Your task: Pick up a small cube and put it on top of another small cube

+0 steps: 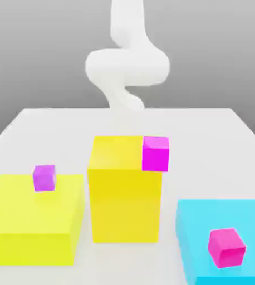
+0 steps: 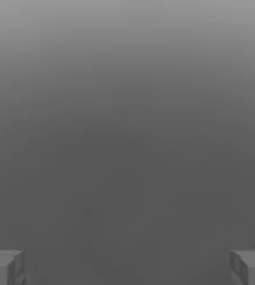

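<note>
Nearest you, a matte magenta cube [image 1: 226, 247] sits tilted on the flat cyan block [image 1: 196, 222], at the exterior view's right of the tall yellow block [image 1: 121, 189]; on that block's other side, a smaller purple cube [image 1: 44, 178] rests on a low, wide yellow slab [image 1: 18, 222]. A third pink cube [image 1: 155, 153] sits at the tall yellow block's top corner, all faces smooth and unmarked. Beyond it, over the pale table [image 1: 207, 133], the white arm [image 1: 127, 67] curls; your gripper [image 2: 127, 267] stands wide apart, holding nothing, grey fingertips [image 2: 4, 267] squared.
</note>
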### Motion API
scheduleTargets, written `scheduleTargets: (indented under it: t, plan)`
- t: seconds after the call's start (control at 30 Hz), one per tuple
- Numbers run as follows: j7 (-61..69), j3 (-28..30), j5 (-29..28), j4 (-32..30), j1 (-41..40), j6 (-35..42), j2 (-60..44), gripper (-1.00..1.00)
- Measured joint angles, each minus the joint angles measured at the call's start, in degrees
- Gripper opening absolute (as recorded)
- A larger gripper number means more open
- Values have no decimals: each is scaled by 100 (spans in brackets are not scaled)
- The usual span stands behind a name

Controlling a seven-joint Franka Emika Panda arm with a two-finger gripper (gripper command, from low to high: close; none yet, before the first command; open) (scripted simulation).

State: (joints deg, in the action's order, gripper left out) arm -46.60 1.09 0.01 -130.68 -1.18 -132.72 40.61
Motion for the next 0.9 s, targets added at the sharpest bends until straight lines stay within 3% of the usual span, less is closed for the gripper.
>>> scheduleTargets:
  t: [0.43,0.9]
  plan:
    - [-261,728,180,578,-542,-487,-2725,0]
    - [-168,1224,914,1200,-1456,-976,-5675,0]
